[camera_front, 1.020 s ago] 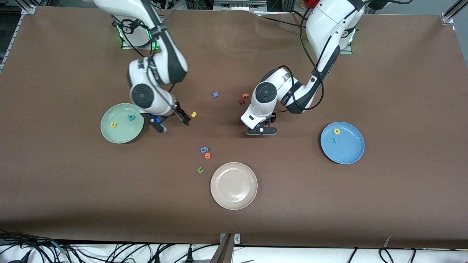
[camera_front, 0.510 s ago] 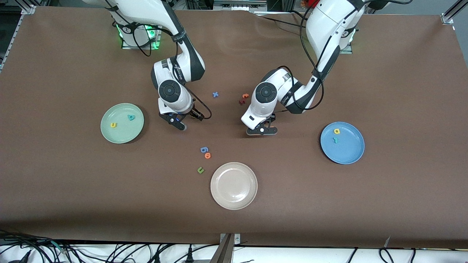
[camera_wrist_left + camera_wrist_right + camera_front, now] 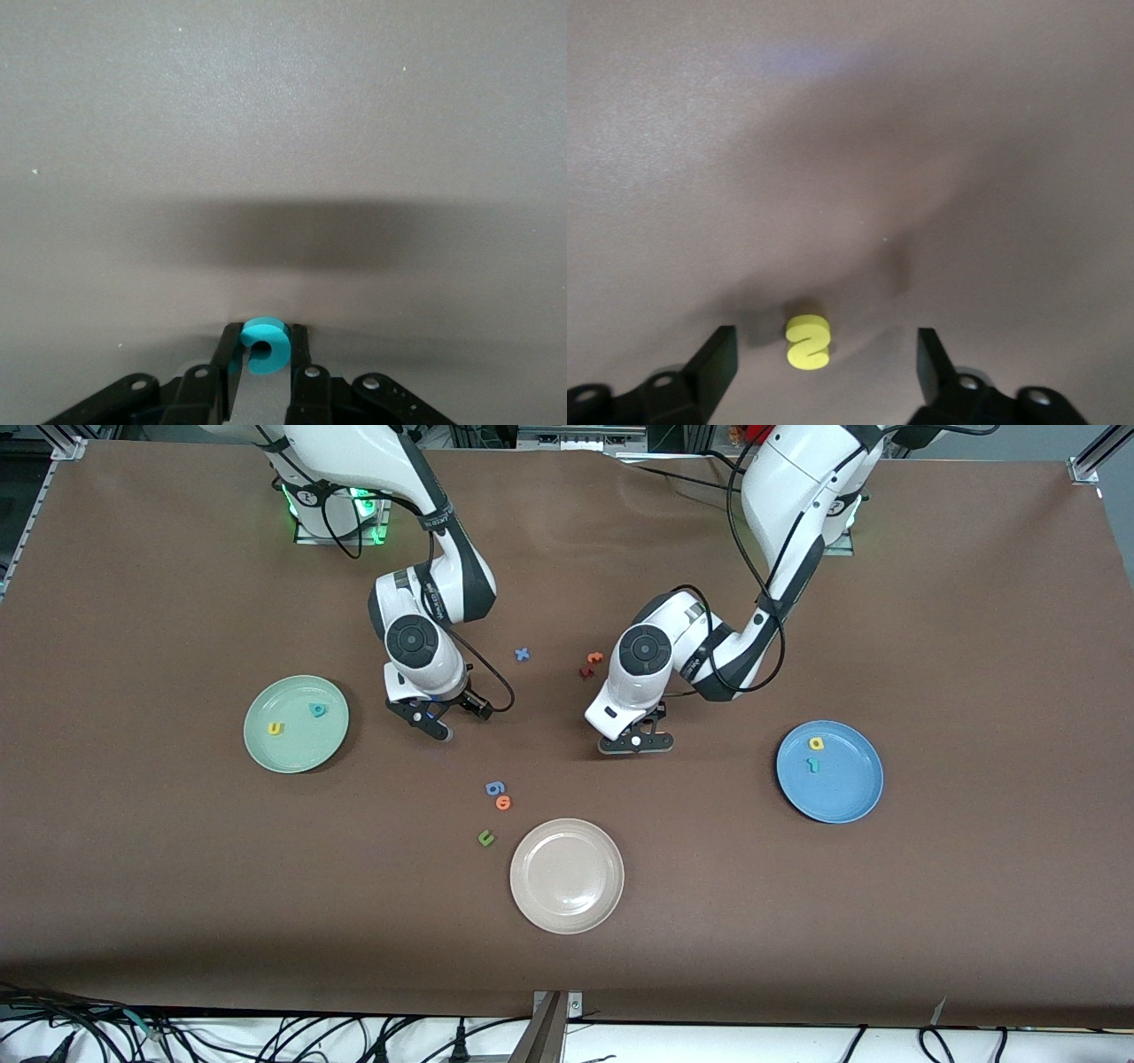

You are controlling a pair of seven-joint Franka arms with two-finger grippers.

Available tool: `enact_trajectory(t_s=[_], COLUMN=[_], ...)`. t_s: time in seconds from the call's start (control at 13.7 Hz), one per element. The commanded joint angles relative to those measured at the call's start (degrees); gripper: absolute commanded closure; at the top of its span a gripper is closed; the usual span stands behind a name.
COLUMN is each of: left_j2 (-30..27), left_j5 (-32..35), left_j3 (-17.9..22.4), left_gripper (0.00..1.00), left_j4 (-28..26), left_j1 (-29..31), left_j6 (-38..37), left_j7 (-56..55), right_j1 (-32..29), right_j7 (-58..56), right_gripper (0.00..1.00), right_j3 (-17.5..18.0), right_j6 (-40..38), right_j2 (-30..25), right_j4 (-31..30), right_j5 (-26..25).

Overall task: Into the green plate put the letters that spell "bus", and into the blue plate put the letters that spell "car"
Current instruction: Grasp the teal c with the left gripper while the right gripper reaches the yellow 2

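Left end effector (image 3: pixel 263 354) is clamped tight on the teal "c" (image 3: pixel 264 345); right end effector (image 3: pixel 824 359) is spread wide around the yellow "s" (image 3: pixel 807 342), not touching it.

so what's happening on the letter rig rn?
Left gripper is shut on the teal "c" at table level mid-table. Right gripper is open around the yellow "s". The green plate holds a yellow "u" and teal "b"; the blue plate holds a yellow "a" and teal "r".

Robotics lab, brown-covered table (image 3: pixel 886 921), aluminium frame (image 3: pixel 1091 460), loose cables (image 3: pixel 292 1036) along its edge
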Motion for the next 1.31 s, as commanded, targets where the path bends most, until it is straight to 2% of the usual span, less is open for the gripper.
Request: enact_trajectory(t_s=[0.0, 0.07, 0.22, 0.36, 0.51, 0.73, 0.87, 1.24], left_j2=[1.1, 1.0, 0.6, 0.4, 0.1, -0.9, -0.8, -2.1], left_j5=[2.0, 2.0, 2.4, 2.4, 2.2, 1.5, 1.5, 2.5], left_j3=[0.6, 0.6, 0.9, 0.8, 0.7, 0.4, 0.5, 0.9], left_gripper=[0.83, 0.85, 0.88, 0.88, 0.88, 0.91, 0.91, 0.91], left_j4=[1.8, 1.9, 3.9, 6.5, 9.7, 11.5, 13.6, 13.7], left_j1=[-0.9, -0.7, 0.2, 2.1, 4.8, 10.1, 13.5, 23.2], left_j6=[-0.5, -0.5, -2.1, -7.1, -15.0, -24.9, -31.3, -38.2], left_j7=[-2.0, -1.6, -1.4, 0.4, 5.0, 13.9, 19.2, 37.3], right_j1=[0.8, 0.8, 0.8, 0.7, 0.7, 0.6, 0.6, 0.6], right_j7=[1.4, 1.4, 1.4, 1.4, 1.1, 0.4, -0.6, -1.3], right_gripper=[0.12, 0.13, 0.25, 0.30, 0.30, 0.31, 0.36, 0.36], right_j3=[1.0, 1.1, 1.1, 1.0, 1.0, 0.9, 0.9, 0.5], right_j6=[2.8, 2.8, 2.8, 2.7, 2.7, 2.8, 2.7, 4.4], right_j2=[0.8, 0.8, 0.8, 0.7, 0.7, 0.4, -0.1, -0.2], right_j4=[-0.5, -0.5, -0.6, -0.6, -0.7, -1.0, -1.8, -2.3], right_j5=[1.7, 1.7, 1.7, 1.7, 1.7, 1.7, 1.7, 1.7])
